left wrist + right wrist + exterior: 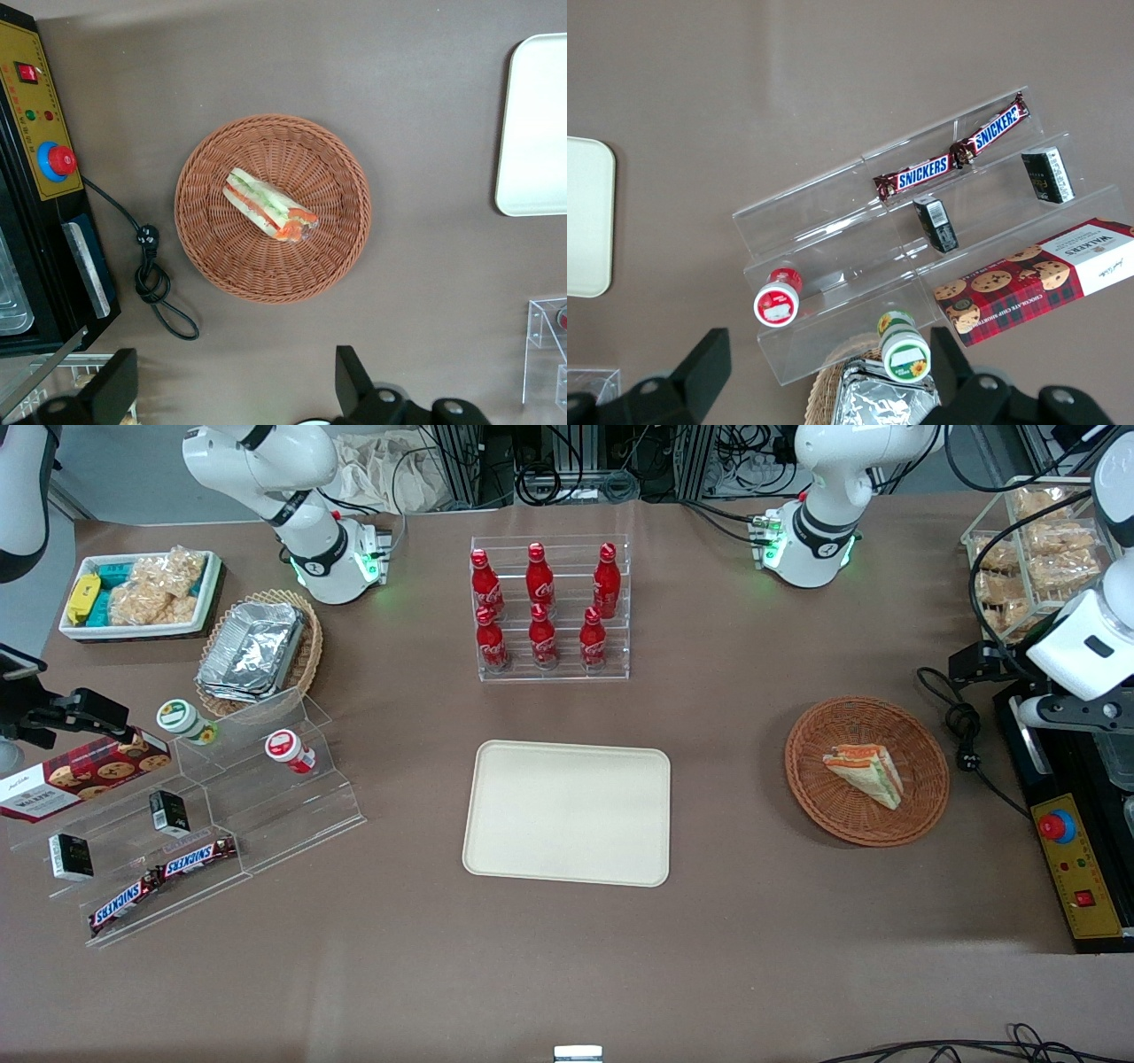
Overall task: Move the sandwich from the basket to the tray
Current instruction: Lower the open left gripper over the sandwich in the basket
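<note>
The sandwich (864,772) (266,205), a pale wedge with orange-red and green layers, lies in the middle of the round reddish-brown basket (802,779) (204,239). The cream tray (567,815) (536,124) sits bare beside the basket, toward the parked arm's end. My gripper (235,390) is open, its black fingers (354,381) spread wide with nothing between them. It hovers high over the table, off to the side of the basket toward the working arm's end (1063,710), apart from the sandwich.
A black control box with a red button (1072,877) and a looped black cable (966,735) lie close to the basket. A rack of red bottles (549,607) stands farther from the camera than the tray. Acrylic snack steps (204,815) stand toward the parked arm's end.
</note>
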Robot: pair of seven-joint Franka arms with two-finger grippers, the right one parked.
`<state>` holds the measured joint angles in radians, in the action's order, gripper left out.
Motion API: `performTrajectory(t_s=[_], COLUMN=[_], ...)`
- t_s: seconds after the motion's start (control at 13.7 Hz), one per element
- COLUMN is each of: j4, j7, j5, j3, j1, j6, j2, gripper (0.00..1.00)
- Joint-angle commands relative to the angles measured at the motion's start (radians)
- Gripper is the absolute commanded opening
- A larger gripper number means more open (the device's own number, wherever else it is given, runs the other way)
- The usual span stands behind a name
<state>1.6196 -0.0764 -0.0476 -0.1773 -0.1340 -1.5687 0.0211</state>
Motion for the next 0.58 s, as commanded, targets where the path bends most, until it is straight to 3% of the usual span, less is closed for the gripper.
performTrajectory(t_s=[0.0, 0.29, 0.51], j4=[-0.037, -0.035, 0.069], j7=[0.023, 0.047, 0.279], j5=[0.029, 0.029, 0.074], j3=[0.004, 0.009, 0.033], j1=[0.005, 0.004, -0.042], j6=[0.033, 0.079, 0.063], j2=[0.008, 0.023, 0.027], gripper=[1.00, 1.00, 1.00])
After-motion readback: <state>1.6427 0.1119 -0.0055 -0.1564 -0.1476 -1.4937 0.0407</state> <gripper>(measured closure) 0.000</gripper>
